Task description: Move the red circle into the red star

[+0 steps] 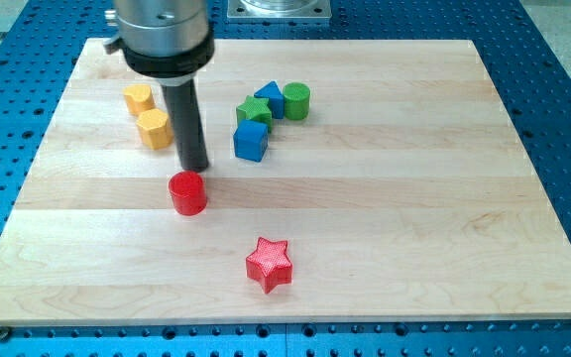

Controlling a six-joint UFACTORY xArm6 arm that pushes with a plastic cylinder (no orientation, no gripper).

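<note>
My tip [195, 167] sits just above the red circle [187, 192] in the view, touching it or almost touching. There are no jaws here, only a rod, so nothing is held. The red star [269, 264] lies below the red circle and to the view's right, well apart. I think the push must go down and right.

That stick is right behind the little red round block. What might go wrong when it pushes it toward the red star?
My tip sits just above the red circle, while the red star lies lower right. A push straight down would likely miss to the star's left. The round block may also slip sideways off my tip.
</note>
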